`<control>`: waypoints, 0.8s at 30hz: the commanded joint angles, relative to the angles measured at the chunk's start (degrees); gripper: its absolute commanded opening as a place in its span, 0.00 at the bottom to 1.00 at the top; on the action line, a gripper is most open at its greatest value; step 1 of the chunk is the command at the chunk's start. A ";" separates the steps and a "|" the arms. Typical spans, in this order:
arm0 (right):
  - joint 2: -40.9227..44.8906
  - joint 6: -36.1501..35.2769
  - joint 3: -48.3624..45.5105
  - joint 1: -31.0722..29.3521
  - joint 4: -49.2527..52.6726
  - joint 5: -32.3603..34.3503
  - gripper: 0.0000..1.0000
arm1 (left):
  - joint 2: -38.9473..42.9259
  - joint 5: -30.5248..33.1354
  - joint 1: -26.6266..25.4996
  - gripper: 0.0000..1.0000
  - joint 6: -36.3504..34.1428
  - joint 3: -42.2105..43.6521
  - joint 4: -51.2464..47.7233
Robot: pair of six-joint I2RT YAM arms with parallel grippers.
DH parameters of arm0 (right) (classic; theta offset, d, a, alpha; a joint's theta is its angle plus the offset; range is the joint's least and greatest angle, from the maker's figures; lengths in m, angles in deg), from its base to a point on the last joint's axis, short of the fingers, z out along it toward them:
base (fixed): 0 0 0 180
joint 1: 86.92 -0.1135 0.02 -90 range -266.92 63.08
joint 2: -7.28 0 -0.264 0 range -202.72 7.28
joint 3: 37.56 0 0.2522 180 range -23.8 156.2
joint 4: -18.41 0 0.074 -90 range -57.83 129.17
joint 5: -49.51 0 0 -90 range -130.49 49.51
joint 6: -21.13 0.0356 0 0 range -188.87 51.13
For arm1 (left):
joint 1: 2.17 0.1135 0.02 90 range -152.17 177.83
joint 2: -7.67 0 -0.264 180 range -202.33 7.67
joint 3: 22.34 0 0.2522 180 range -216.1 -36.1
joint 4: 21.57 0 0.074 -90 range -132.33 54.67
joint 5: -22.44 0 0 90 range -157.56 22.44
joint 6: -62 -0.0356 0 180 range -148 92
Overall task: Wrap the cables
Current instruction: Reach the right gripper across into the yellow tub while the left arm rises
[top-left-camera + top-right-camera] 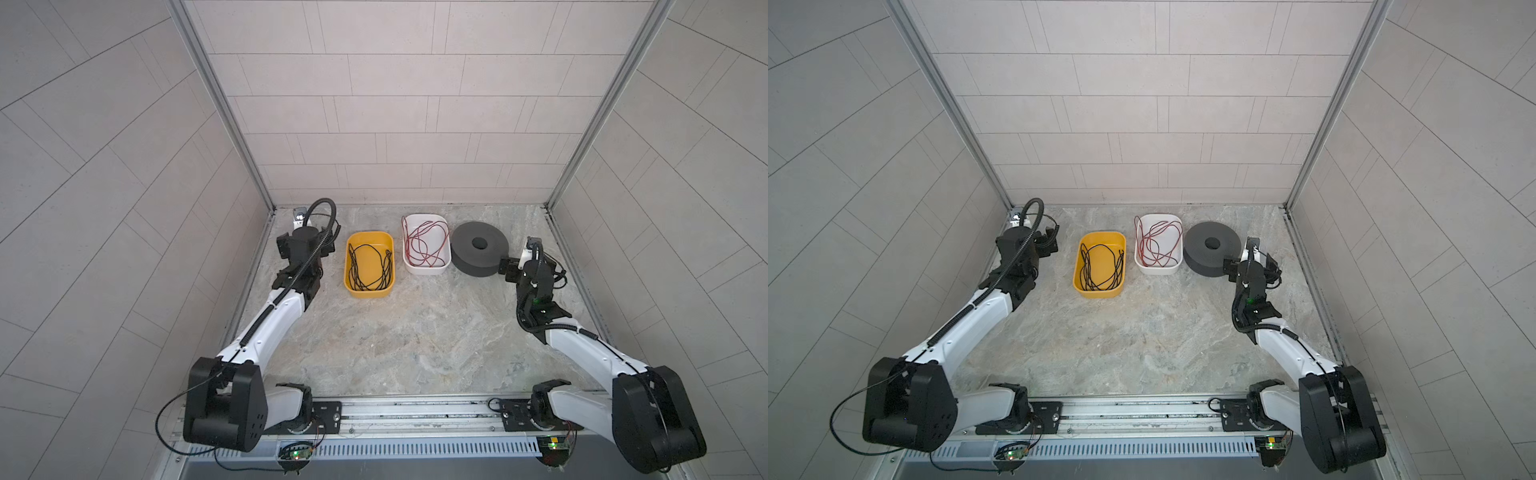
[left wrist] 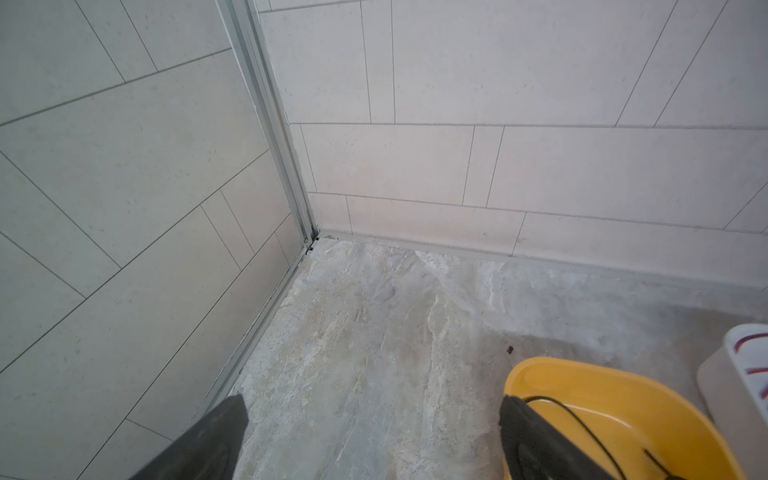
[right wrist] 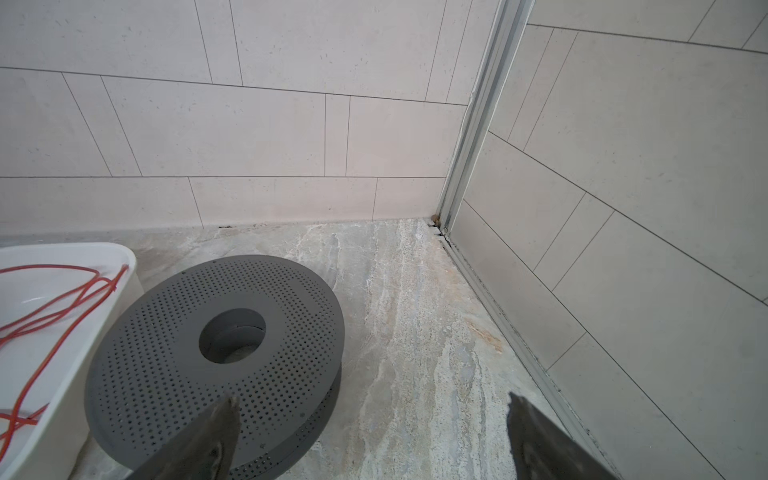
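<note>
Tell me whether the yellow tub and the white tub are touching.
Apart. In both top views a strip of bare floor runs between the yellow tub and the white tub along their facing sides.

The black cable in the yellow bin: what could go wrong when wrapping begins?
The black cable lies in loose crossing loops in the yellow bin; lifting one strand may drag the whole bundle. It is very thin, so the open left gripper could miss it. The open right gripper hangs close to the grey spool and may bump it.
</note>
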 commanded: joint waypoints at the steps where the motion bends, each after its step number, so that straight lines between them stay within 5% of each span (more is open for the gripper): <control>1: 0.48 9.75 4.31 -0.26 15.44 -0.98 0.99 | -0.02 -7.16 -0.39 1.00 6.31 -5.46 -20.17; 5: -0.31 15.81 10.59 -0.34 24.88 -7.47 0.99 | -2.12 -17.67 -0.69 1.00 8.51 -14.35 -32.53; 12: -0.61 19.91 15.25 -0.27 32.61 -16.80 0.99 | 1.48 -28.29 -2.63 1.00 11.34 -17.11 -37.70; 18: -1.86 25.32 14.05 2.27 31.23 -22.28 0.93 | 3.29 -41.39 -2.83 1.00 17.88 -12.97 -38.33; 24: -3.84 34.14 8.52 9.53 19.07 -36.04 0.87 | 6.78 -41.24 -3.31 1.00 17.26 -7.69 -36.95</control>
